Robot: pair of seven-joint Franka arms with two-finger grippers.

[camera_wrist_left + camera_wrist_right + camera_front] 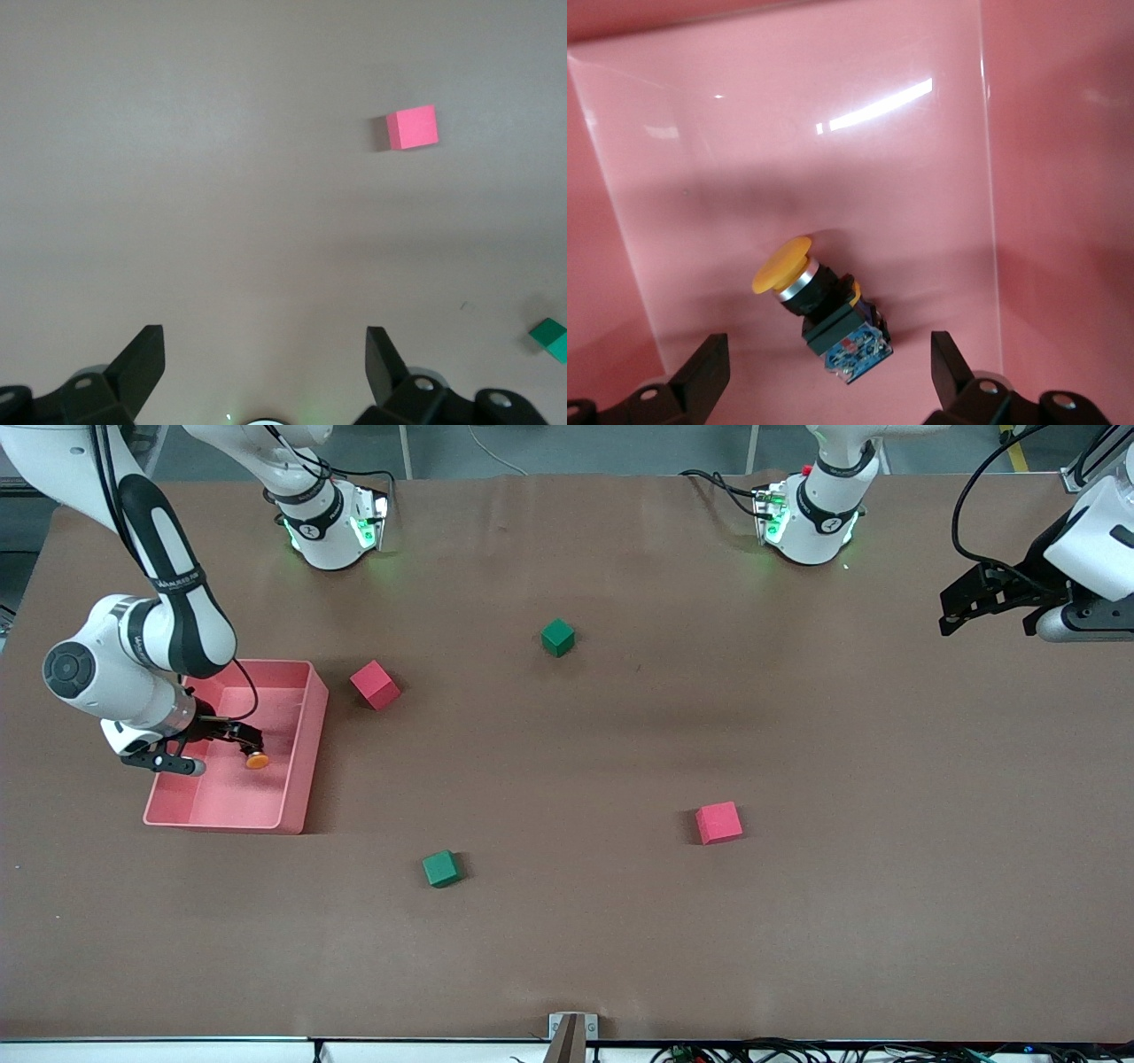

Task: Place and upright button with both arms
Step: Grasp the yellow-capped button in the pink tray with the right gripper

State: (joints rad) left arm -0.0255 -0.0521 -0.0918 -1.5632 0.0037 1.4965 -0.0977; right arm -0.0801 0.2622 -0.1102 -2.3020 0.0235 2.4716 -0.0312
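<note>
Green cube (440, 868) untouched on bench (620, 921). Button (819, 310) lies tilted in pink tray (301, 771), between wide-open right gripper (824, 372) fingers: ungrasped, nothing placed yet. Left gripper (266, 363) waits, wide open.

Front camera sitting high, facing both arm bases, taking in whole table (620, 939). Left wrist camera looking down from well above table, sharing red cube (412, 127) (718, 822) and green cube (551, 338) (558, 638) with front view. Right wrist camera looking down close into pink tray (1063, 133) (306, 779), sharing button (819, 310) (255, 758) with front view.
</note>
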